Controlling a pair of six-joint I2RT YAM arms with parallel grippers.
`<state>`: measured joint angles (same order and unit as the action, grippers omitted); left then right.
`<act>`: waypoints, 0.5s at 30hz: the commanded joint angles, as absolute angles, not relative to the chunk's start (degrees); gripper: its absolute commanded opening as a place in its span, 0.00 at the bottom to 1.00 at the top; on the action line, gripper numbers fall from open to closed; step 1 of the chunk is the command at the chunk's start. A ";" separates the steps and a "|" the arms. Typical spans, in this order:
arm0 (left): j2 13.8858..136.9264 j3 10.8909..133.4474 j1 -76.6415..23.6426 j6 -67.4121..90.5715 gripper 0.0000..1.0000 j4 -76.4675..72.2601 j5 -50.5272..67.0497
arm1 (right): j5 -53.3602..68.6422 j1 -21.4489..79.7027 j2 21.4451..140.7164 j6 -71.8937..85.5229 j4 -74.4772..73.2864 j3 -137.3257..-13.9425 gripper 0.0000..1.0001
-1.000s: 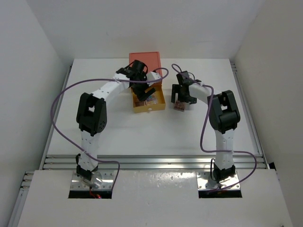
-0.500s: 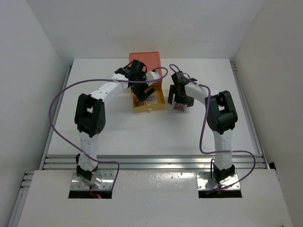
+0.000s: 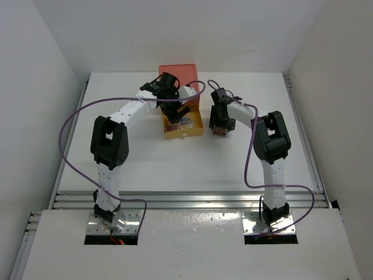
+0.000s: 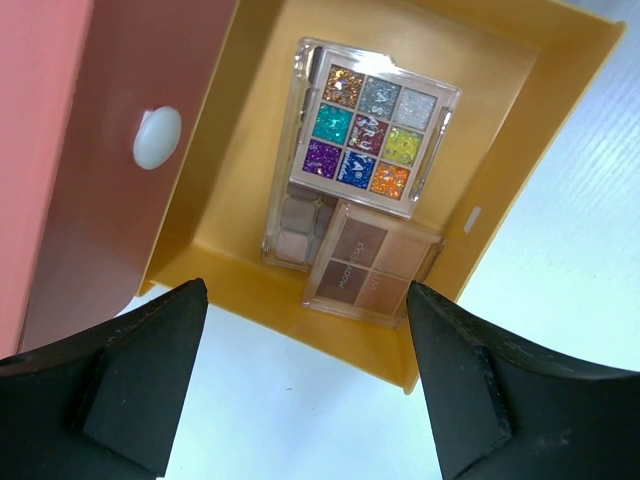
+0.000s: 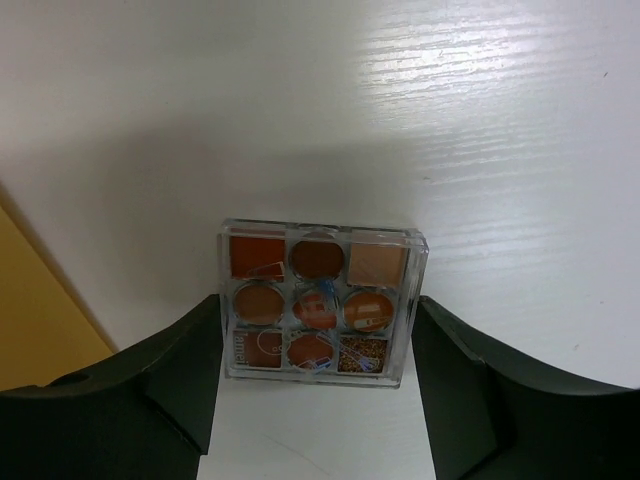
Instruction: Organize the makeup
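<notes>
A square orange-brown palette lies on the white table right of the drawer; it also shows in the top view. My right gripper is down over it, with one finger against each side of it. My left gripper is open and empty, hovering over the back left part of the open yellow drawer. In the drawer lie a colourful glitter palette, a brown four-pan palette and a pinkish palette partly under them. No pencils or brushes show.
The orange-red box stands behind the drawer at the table's back middle, with a white knob on its lower front. Purple cables loop from both arms. White walls close in both sides.
My right gripper has moved a little left and closed around the orange-brown palette. My left gripper has stayed over the drawer, barely shifting.
</notes>
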<state>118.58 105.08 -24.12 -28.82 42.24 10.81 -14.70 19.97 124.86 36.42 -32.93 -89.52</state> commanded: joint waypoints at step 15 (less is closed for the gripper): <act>112.85 115.05 -12.66 -3.43 0.88 35.77 14.84 | -12.58 30.83 109.68 20.22 -14.71 -92.64 0.31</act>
<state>116.97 112.51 -14.68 -9.32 38.44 10.81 -15.42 26.76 109.95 22.98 -23.11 -91.35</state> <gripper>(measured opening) 0.880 0.673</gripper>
